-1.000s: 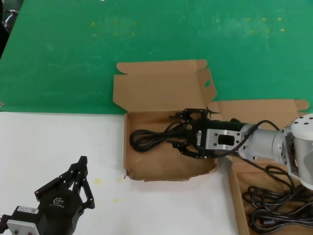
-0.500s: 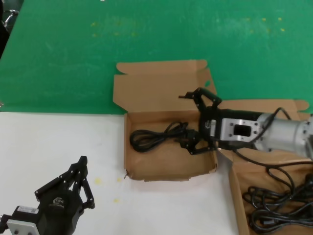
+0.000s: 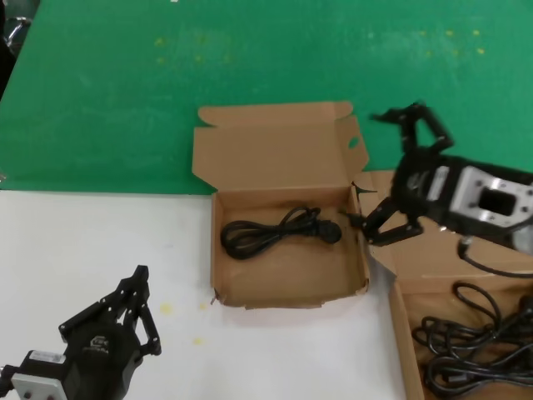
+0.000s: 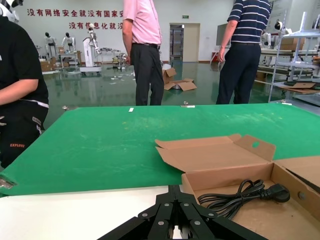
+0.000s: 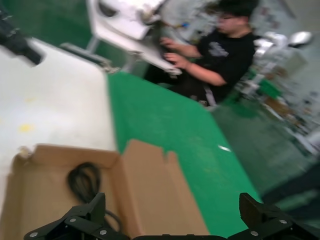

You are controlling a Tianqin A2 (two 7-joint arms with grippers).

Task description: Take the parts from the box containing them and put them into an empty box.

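Note:
One black power cord [image 3: 279, 231] lies coiled inside the middle box [image 3: 287, 287], the one with an oval hole in its lid tab [image 3: 353, 142]. My right gripper [image 3: 363, 167] hangs open and empty above the boundary between this box and the right-hand box [image 3: 433, 260], whose remaining cords [image 3: 475, 342] are tangled at the lower right. In the right wrist view the open gripper [image 5: 171, 202] looks down on the holed box [image 5: 145, 185] and its cord [image 5: 82, 182]. My left gripper [image 3: 140, 275] rests shut on the white table, seen shut [image 4: 173, 189] beside the cord [image 4: 245, 192].
A green mat [image 3: 266, 67] covers the far half of the table and a white surface [image 3: 92, 250] the near left. The holed box's lid [image 3: 271, 150] lies open on the mat. People stand beyond the table [image 4: 145, 50].
My right gripper left the cord lying in the middle box, then rose and drew back to the right with its fingers spread. The left arm stayed put.

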